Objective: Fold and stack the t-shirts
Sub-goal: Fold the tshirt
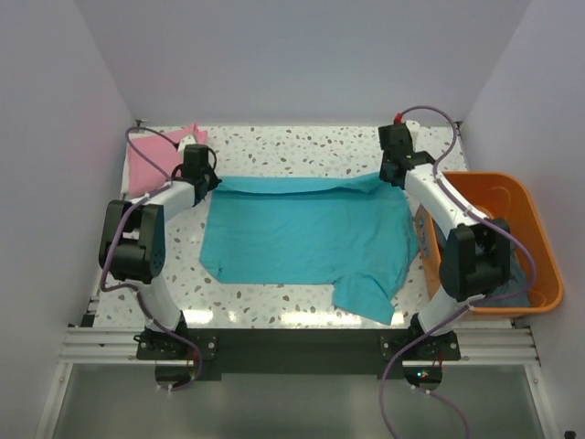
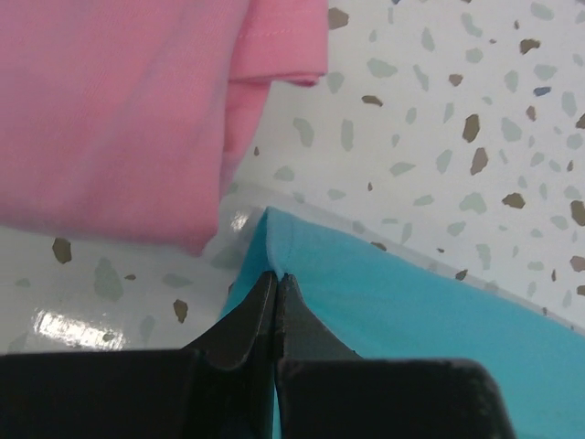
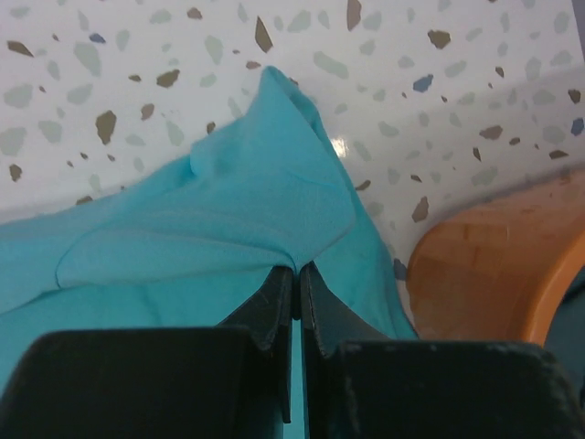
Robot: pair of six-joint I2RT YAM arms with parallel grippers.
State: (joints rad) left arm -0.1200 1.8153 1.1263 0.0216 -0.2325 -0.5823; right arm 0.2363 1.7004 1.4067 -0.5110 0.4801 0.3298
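A turquoise t-shirt (image 1: 306, 233) lies spread on the speckled table, one sleeve hanging toward the near right. My left gripper (image 1: 208, 178) is shut on its far left corner (image 2: 283, 247). My right gripper (image 1: 388, 176) is shut on its far right corner (image 3: 265, 183); the far edge runs stretched between them. A folded pink t-shirt (image 1: 151, 160) lies at the far left, just beyond the left gripper, and fills the upper left of the left wrist view (image 2: 119, 101). A dark grey-blue t-shirt (image 1: 523, 270) lies in the orange tub, mostly hidden by the right arm.
An orange plastic tub (image 1: 526, 206) stands at the table's right edge, close to the right arm; its rim shows in the right wrist view (image 3: 494, 265). White walls close the back and both sides. A metal rail runs along the near edge.
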